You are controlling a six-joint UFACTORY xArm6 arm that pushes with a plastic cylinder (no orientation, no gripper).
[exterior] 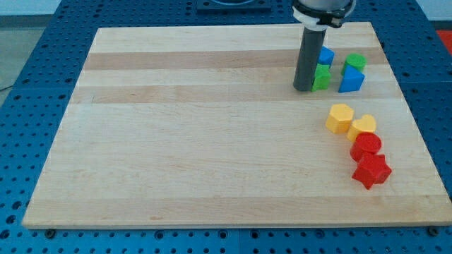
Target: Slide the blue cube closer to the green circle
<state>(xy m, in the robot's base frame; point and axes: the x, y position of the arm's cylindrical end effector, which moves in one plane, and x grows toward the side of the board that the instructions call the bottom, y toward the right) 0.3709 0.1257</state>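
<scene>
The blue cube (325, 56) sits near the surface's top right, partly hidden behind the rod, touching a small green block (322, 77) just below it. The green circle (355, 62) lies just to its right, apart, just behind another blue block (351, 81)

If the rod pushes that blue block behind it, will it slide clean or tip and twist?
The blue cube looks squat and flat-bottomed, so it should probably slide, not tip or roll. It sits right against a green block, so the two may move together. My tip stands at that pair's left; an off-centre push could likely twist it on the smooth wooden board.
</scene>
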